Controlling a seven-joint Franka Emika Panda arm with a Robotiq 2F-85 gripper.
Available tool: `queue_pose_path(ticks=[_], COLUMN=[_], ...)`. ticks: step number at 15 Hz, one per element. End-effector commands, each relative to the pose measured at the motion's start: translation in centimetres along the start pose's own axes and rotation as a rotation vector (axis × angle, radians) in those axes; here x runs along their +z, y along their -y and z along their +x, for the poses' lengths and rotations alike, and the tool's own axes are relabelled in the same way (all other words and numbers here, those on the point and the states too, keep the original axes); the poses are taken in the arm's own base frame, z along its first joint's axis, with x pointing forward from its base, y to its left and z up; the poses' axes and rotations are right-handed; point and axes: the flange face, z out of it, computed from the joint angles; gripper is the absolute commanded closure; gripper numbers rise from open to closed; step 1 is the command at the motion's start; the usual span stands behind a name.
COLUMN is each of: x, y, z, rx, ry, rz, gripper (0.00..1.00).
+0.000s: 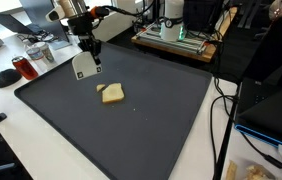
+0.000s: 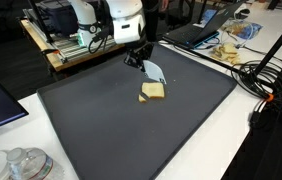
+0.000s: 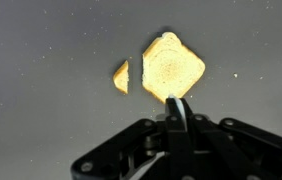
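Observation:
A slice of toasted bread (image 1: 112,93) lies on a dark grey mat (image 1: 131,135), seen in both exterior views (image 2: 153,92). In the wrist view the big piece (image 3: 173,66) has a small cut-off piece (image 3: 121,77) beside it. My gripper (image 1: 89,48) (image 2: 139,55) (image 3: 178,112) is shut on a thin white blade-like tool (image 1: 83,67) (image 2: 154,72) (image 3: 178,103). The tool hangs down just beside the bread, near its edge. I cannot tell whether the tip touches the bread.
The mat (image 2: 101,130) covers a white table. A red can (image 1: 21,68) and cups (image 2: 21,165) stand off the mat's corner. Lab equipment (image 1: 176,30) stands behind, a laptop (image 1: 271,110) and cables (image 1: 221,120) to one side. Wrapped food (image 2: 231,45) lies past the mat.

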Motion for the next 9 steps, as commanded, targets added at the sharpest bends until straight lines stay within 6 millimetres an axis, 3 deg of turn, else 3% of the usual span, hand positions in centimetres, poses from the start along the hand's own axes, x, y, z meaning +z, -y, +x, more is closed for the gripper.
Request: queue_pose_path(ticks=[1, 5, 9], x=[0.3, 0.8, 1.5], y=[0.7, 2.1, 4.4], z=[2.4, 3.3, 2.5], rx=[0.002, 0.042, 0.104], ry=[0.046, 0.097, 0.138], rz=[-0.014, -0.054, -0.131], gripper=[0.99, 0.99, 0.99])
